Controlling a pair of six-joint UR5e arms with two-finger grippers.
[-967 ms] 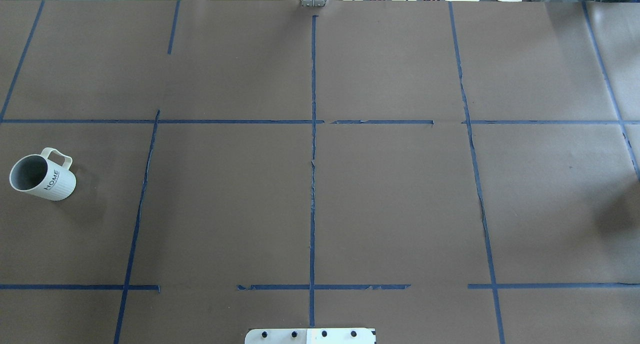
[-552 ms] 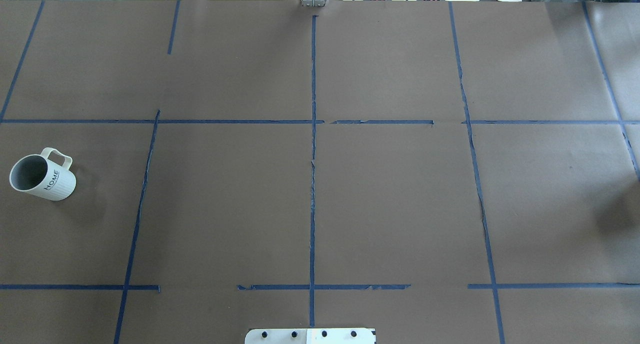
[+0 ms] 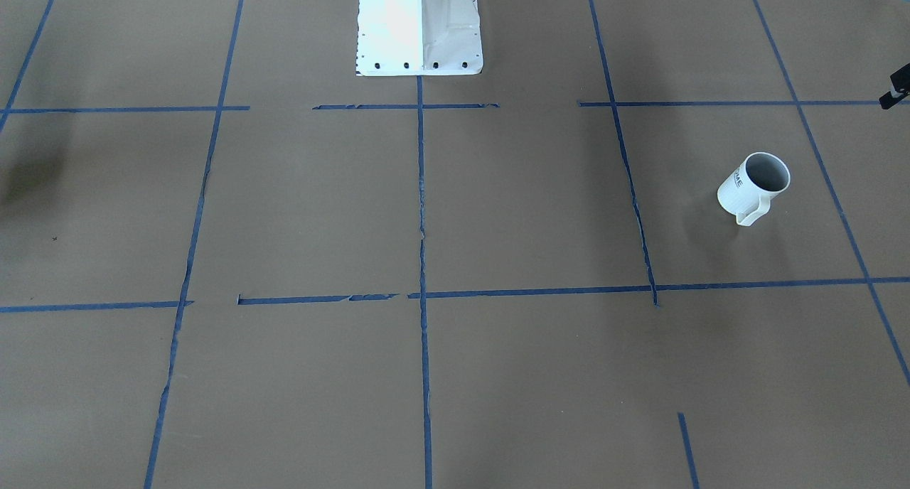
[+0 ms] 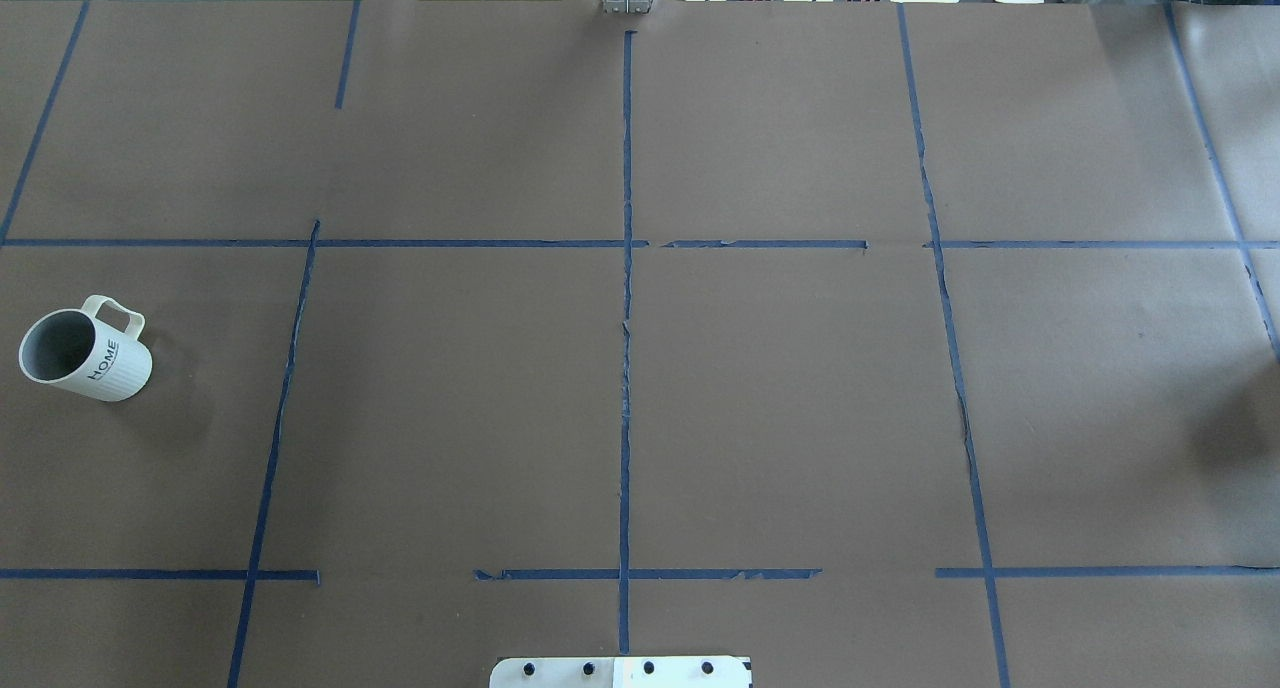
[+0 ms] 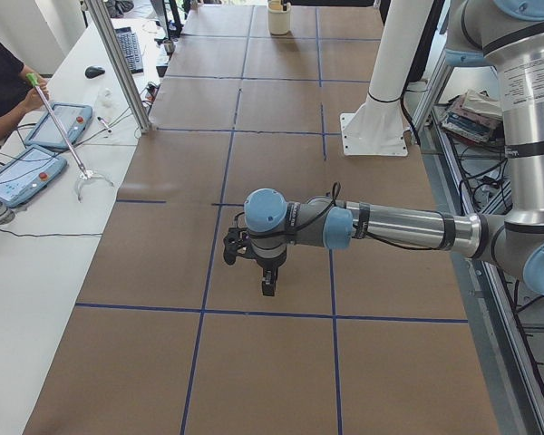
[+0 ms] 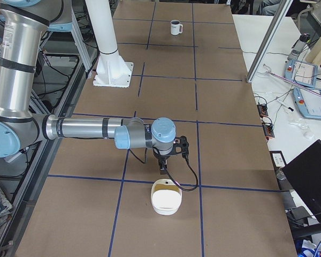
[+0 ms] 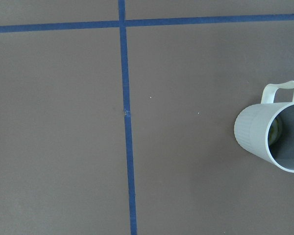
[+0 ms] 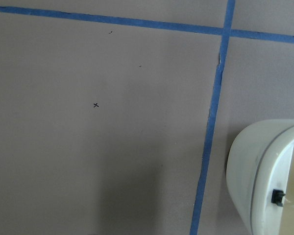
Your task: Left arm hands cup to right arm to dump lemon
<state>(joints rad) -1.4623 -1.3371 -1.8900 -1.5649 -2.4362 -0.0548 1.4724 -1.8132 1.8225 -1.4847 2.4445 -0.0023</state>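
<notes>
The cup [image 4: 85, 353] stands upright at the table's left side, handle toward the far side, with "HOME" on its wall. It also shows in the front view [image 3: 753, 183], small and far in the right side view [image 6: 175, 27], and at the right edge of the left wrist view [image 7: 272, 134]. A yellow sliver of the lemon [image 7: 276, 133] shows inside the cup. The left gripper [image 5: 263, 276] hangs above the table beside the cup; I cannot tell if it is open. The right gripper [image 6: 166, 163] hangs over the table's right end, state unclear. Neither touches the cup.
A white rounded container [image 6: 167, 197] sits on the table just beyond the right gripper and shows at the right wrist view's edge [image 8: 264, 176]. The white robot base [image 3: 419, 27] stands at mid-table. Blue tape lines grid the brown cover. An operator and tablets are beside the table [image 5: 36, 149].
</notes>
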